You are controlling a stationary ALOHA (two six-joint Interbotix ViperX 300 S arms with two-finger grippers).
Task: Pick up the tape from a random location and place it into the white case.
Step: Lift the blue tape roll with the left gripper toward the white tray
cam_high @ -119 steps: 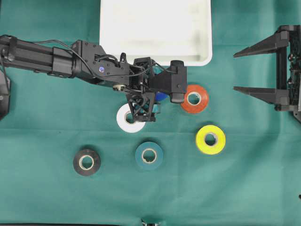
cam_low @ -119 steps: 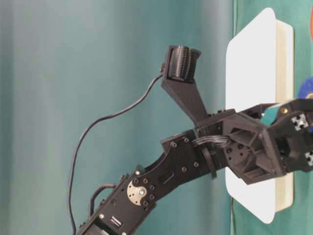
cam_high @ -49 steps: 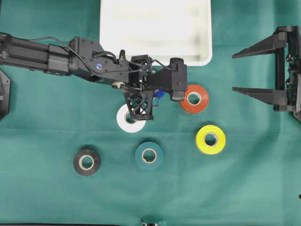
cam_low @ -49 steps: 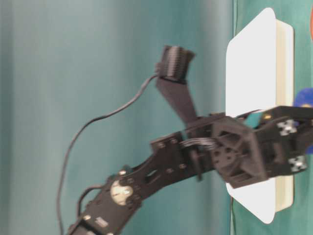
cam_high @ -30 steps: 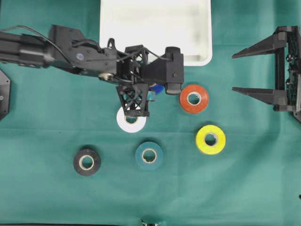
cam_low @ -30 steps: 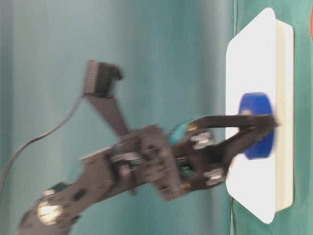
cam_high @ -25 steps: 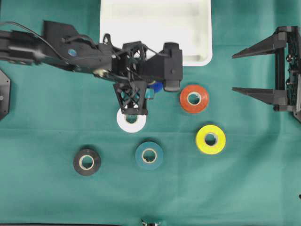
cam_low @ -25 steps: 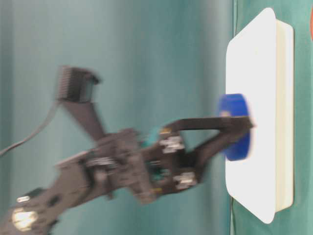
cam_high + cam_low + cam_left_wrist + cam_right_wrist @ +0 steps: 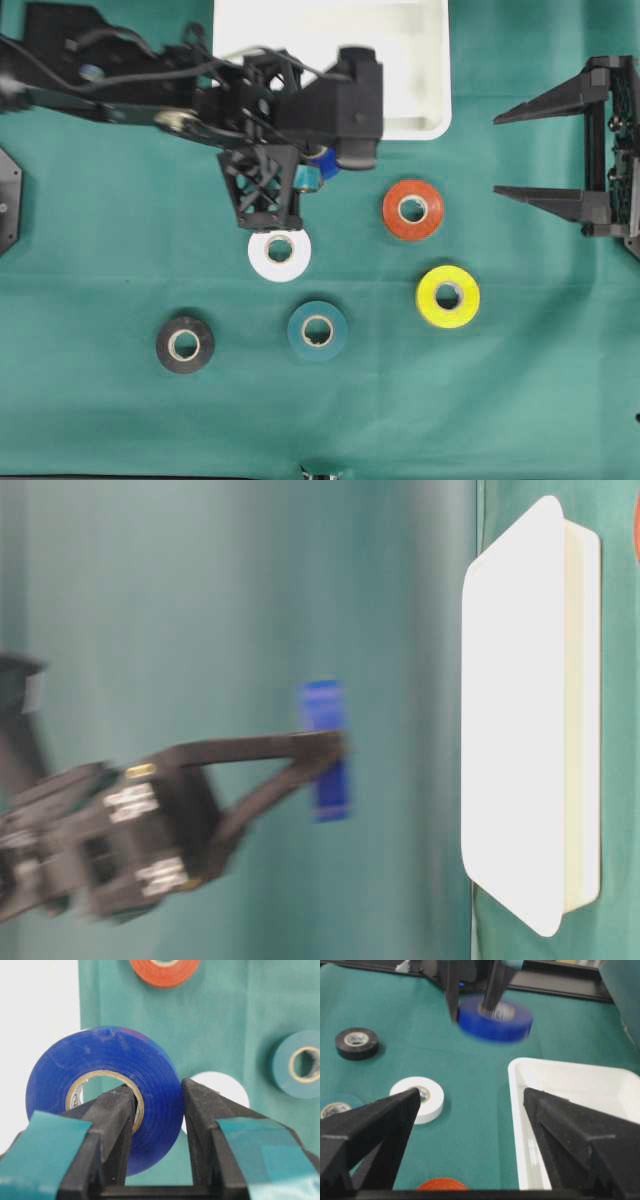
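Observation:
My left gripper is shut on a blue tape roll, one finger through its core and the other against its outer face. The roll hangs well above the green cloth, close to the near edge of the white case. From overhead only a sliver of the blue tape shows under the arm. In the right wrist view the blue tape hangs in the air just beyond the white case, which holds nothing there. My right gripper stands open at the right edge, holding nothing.
Five more rolls lie flat on the cloth: white, orange, yellow, teal and black. The left arm reaches in from the far left, across the case's front left corner.
The left arm has lifted the blue tape up off the cloth and drawn it slightly toward the case and leftward. The white roll is now uncovered. The right gripper has not moved.

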